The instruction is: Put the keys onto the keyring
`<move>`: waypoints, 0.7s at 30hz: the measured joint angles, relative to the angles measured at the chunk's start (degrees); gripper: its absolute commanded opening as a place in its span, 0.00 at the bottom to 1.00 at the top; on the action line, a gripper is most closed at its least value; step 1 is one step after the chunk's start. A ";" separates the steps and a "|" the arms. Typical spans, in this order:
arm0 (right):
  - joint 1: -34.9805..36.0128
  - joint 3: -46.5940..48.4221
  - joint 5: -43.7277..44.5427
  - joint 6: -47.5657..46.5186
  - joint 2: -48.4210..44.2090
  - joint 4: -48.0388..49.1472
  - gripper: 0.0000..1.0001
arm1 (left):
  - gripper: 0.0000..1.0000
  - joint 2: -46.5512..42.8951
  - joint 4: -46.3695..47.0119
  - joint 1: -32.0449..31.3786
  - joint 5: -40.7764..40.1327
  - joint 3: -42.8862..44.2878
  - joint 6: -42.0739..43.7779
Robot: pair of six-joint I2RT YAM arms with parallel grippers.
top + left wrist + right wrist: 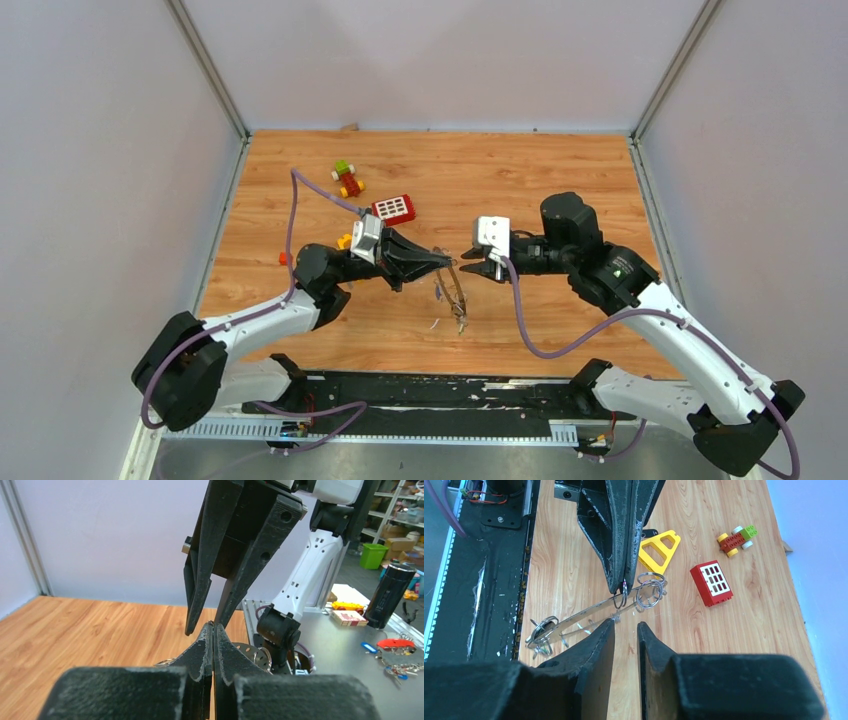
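My left gripper (447, 262) is shut on a small wire loop of the keyring (457, 295), a flat grey perforated metal piece with several split rings. The keyring hangs tilted above the wooden table. In the right wrist view the left gripper (621, 587) pinches the loop at the upper end of the keyring (589, 614). Small silver wire bits (544, 640) dangle at the lower end. No key with a coloured head shows on it. My right gripper (468, 268) is open and empty, its fingertips (609, 627) just short of the keyring. The left wrist view shows the keyring (252, 652) behind its shut gripper (214, 625).
A red block with a white window (393, 208) and a yellow triangular block (659, 550) lie behind the left gripper. A small toy car (347, 179) sits further back. A small orange block (283, 258) lies left of the left arm. A black rail (420, 390) runs along the near edge.
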 measured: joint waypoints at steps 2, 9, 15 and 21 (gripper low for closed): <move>-0.11 -0.11 -0.48 0.11 0.00 0.42 0.23 | 0.00 0.39 1.57 0.00 0.04 -0.26 -0.92; -0.22 -0.11 -3.67 0.72 0.02 1.29 0.24 | 0.00 0.70 3.85 0.00 0.13 -0.28 -1.40; -0.26 -0.09 -6.40 1.18 0.46 1.31 0.25 | 0.00 1.22 4.24 0.00 0.15 -0.37 -1.36; -0.33 0.33 -6.80 1.88 1.42 1.29 0.24 | 0.00 1.44 4.26 -0.02 0.44 -0.48 -1.36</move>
